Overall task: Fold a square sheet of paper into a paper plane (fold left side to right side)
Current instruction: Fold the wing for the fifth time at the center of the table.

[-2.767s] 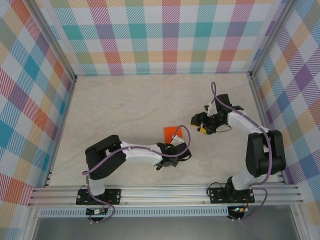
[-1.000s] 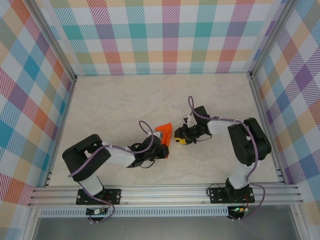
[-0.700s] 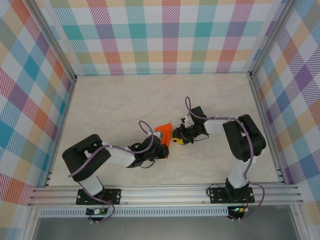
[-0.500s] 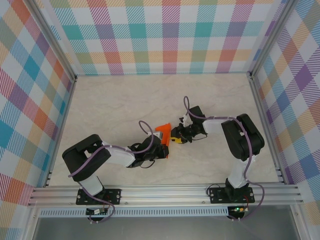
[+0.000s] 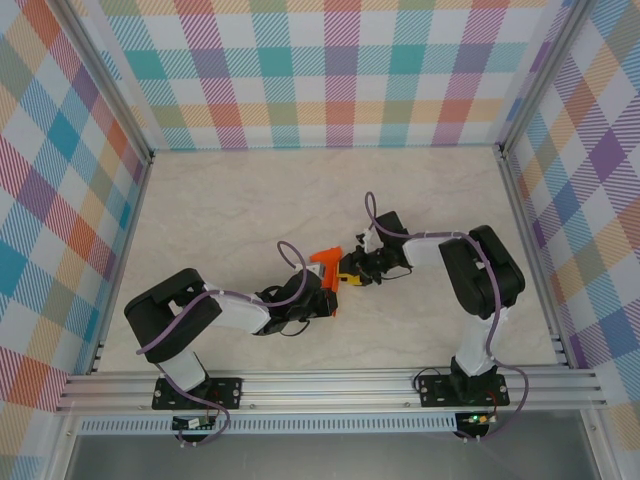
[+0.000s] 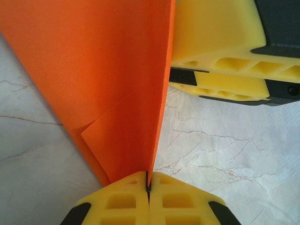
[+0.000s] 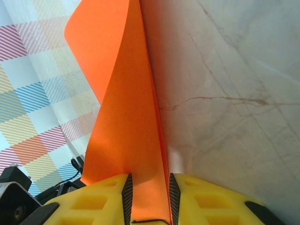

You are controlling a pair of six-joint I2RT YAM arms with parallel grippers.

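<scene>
Bottom centre of the left wrist view: left end effector (image 6: 148, 180) is clamped shut on the lower edge of the orange square sheet of paper (image 6: 93, 70). The sheet is partly folded and lifted off the counter (image 6: 225, 140), its long run heading to the top of frame. At the bottom of the right wrist view, the right end effector (image 7: 147, 183) has its jaws slightly apart astride the opposite edge; can't tell if they bite. Both arms are at the paper. My read: the fold depends on the right carrying its edge across while the left anchors.
</scene>
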